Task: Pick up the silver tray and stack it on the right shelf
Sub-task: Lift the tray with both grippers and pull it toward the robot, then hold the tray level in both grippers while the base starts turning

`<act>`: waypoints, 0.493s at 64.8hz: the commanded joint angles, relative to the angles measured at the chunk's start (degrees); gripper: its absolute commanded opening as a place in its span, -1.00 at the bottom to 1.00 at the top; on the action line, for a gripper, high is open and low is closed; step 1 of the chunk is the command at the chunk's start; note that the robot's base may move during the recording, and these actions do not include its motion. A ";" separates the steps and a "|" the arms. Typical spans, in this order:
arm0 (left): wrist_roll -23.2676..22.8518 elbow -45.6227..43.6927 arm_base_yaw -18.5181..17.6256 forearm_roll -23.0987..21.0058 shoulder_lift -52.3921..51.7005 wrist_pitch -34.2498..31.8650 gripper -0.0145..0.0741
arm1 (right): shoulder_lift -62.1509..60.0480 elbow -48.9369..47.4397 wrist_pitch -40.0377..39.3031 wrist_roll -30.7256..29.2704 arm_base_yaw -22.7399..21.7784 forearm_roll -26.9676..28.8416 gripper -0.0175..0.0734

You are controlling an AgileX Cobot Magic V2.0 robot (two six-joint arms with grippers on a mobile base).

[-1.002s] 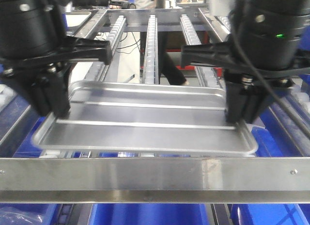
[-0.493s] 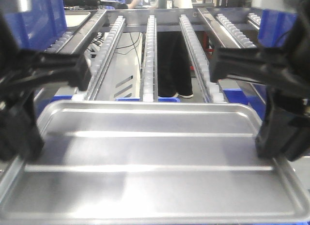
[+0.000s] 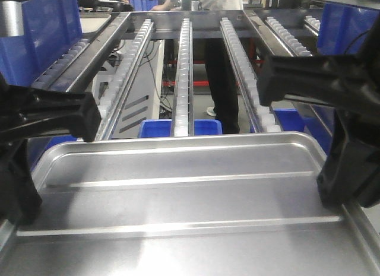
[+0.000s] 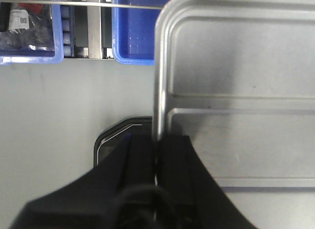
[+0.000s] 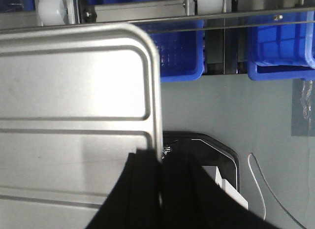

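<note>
White-roller steel rack (image 3: 184, 68) ahead; left gripper (image 4: 156, 157), right gripper (image 5: 161, 162) pinch rims of the shiny metal tray (image 3: 178, 193); uneven travel may wrench it loose.

Grey floor (image 4: 54, 115), smooth and plain, blue bins (image 4: 135, 34) in a row along its far edge within a steel frame (image 4: 93, 27), contact with floor unclear, black round-cornered base (image 5: 216, 144) standing on it, thin white cable (image 5: 261, 189) lying loose beside the base.
</note>
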 commanded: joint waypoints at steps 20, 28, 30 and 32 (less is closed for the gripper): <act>1.37 -1.13 -0.31 1.97 -1.61 2.42 -0.88 | 0.22 -1.11 2.94 0.23 -0.17 -3.86 -0.48; 1.37 -1.35 -0.31 1.97 -1.82 1.40 -0.88 | 1.35 -1.11 2.19 0.23 -0.17 -3.86 -0.48; 1.37 -1.35 -0.31 1.97 -1.82 1.40 -0.88 | 1.67 -1.11 2.24 0.23 -0.17 -3.86 -0.48; 1.37 -1.51 -0.31 1.97 -1.82 1.40 -0.88 | 1.90 -1.11 2.24 0.23 -0.17 -3.86 -0.48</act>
